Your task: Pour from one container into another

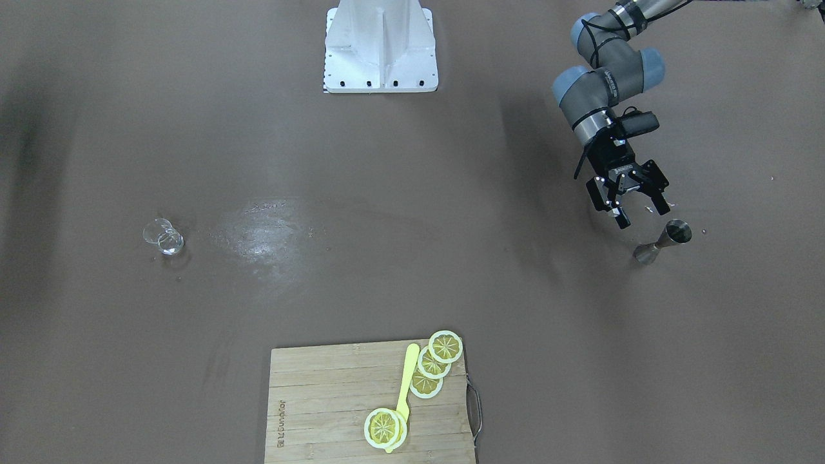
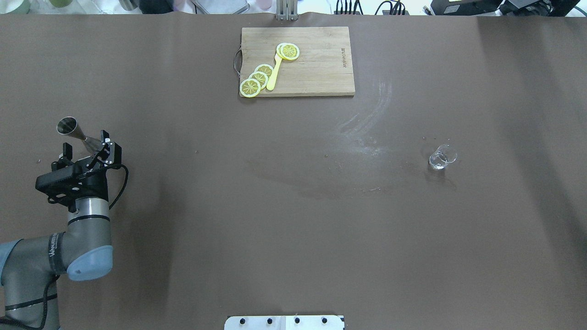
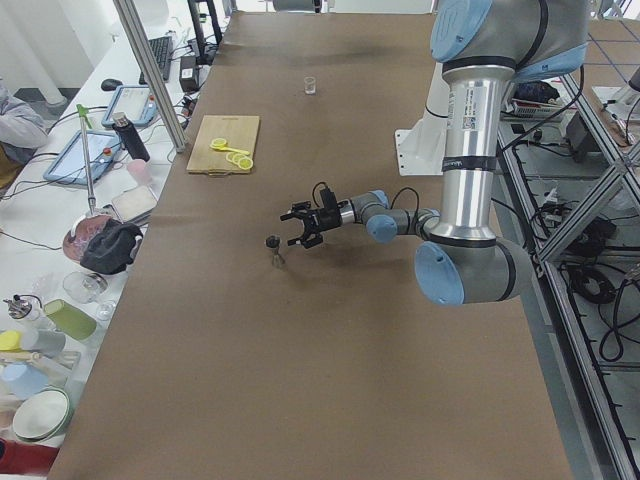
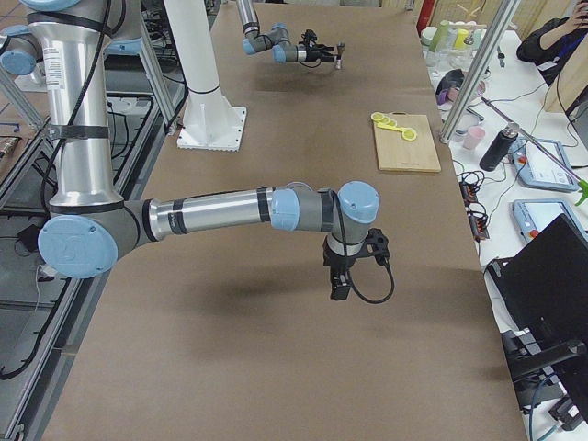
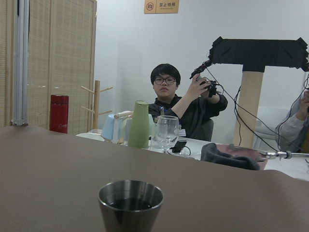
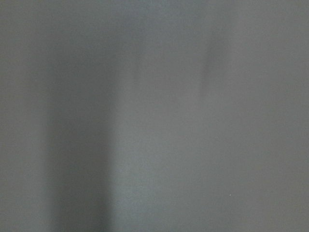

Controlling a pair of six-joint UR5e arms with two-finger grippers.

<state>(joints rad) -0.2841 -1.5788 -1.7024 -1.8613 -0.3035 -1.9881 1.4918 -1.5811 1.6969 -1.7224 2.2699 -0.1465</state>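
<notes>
The steel jigger (image 1: 664, 240) stands upright on the brown table (image 1: 412, 161), close to the end on the robot's left and well away from the long edges. In the left wrist view its upper cone fills the bottom of the picture, with a dark shadow inside it. The left gripper (image 1: 643, 216) hangs low just beside the jigger, on the robot's side of it. Its jaws are spread wide and hold nothing, and neither finger touches the metal.

The small clear glass cup (image 2: 441, 157) stands toward the table's opposite end, well apart from the jigger.

The right gripper (image 4: 340, 285) points down over the table with its arm stretched out. It shows only in the side view, so I cannot tell how its jaws stand, and its wrist camera gives only a grey blur.

A wooden cutting board (image 2: 316, 68) lies at the middle of the far edge, carrying lemon slices (image 2: 257, 80) and a yellow utensil (image 2: 274, 75).
</notes>
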